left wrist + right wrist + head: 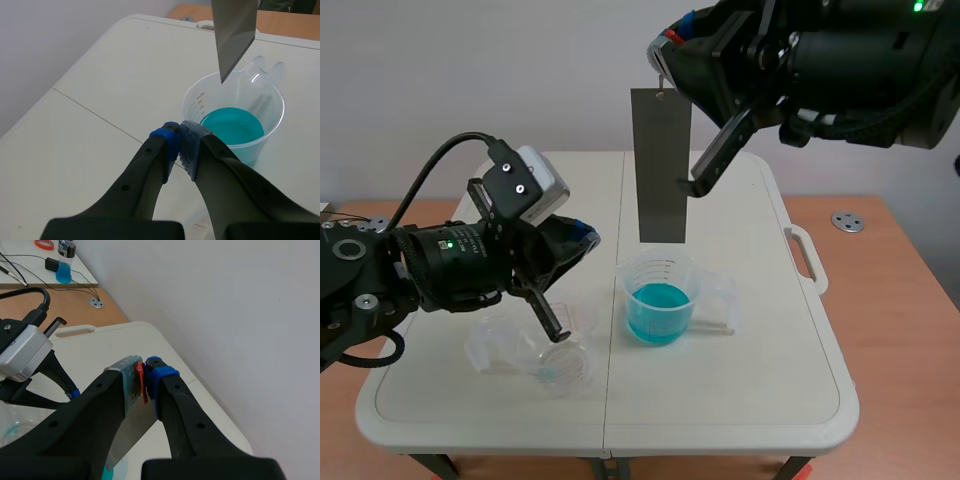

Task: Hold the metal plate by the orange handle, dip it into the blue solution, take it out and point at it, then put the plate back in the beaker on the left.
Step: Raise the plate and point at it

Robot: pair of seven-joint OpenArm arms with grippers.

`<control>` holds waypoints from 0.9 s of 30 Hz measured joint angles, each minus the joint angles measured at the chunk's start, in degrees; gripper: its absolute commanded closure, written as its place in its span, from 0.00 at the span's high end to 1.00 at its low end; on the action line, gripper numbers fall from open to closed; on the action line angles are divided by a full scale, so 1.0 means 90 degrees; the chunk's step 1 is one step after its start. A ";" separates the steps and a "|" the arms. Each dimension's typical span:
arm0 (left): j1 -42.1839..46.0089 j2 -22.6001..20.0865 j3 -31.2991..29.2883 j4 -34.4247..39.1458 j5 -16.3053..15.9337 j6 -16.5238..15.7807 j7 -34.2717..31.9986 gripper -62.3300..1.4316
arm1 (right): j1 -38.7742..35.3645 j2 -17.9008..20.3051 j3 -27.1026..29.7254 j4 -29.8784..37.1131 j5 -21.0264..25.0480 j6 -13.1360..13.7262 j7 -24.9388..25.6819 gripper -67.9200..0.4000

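The right gripper (pixel 145 374), coming in from the upper right of the scene view, is clamped narrowly on the orange handle (pixel 142 382). From it the metal plate (pixel 660 165) hangs straight down through the upper centre of the frame. The plate's lower edge sits just above the rim of the beaker of blue solution (pixel 658 300), out of the liquid, with a thin gap of air between them. In the left wrist view one bottom corner of the plate hangs over the far side of that rim.

The left gripper (pixel 179 137) has its pads pressed together on nothing. It sits low at the left of the scene view, beside the blue beaker and well apart from the plate.

Beneath it, at the lower left, is the empty clear beaker (pixel 535 352). It seems to stand upright, though the clear plastic is hard to read. This beaker is near the front edge of the table (pixel 770 400), while the blue beaker stands around the middle.
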 measured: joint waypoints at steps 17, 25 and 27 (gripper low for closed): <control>0.2171 -0.1525 -0.1948 0.0731 -0.1319 0.0046 -0.0644 0.05 | 0.0000 -0.0002 -0.0138 0.0000 -0.0002 0.0000 -0.0010 0.03; 0.4124 -0.2195 -0.3801 0.0780 -0.1445 0.0112 -0.0607 0.05 | 0.0017 0.0000 -0.0559 0.0000 -0.0002 0.0000 -0.0012 0.03; 0.4760 -0.2280 -0.3978 0.0777 -0.1443 0.0289 -0.0602 0.05 | 0.0061 0.0000 -0.0685 0.0000 -0.0002 0.0000 -0.0012 0.03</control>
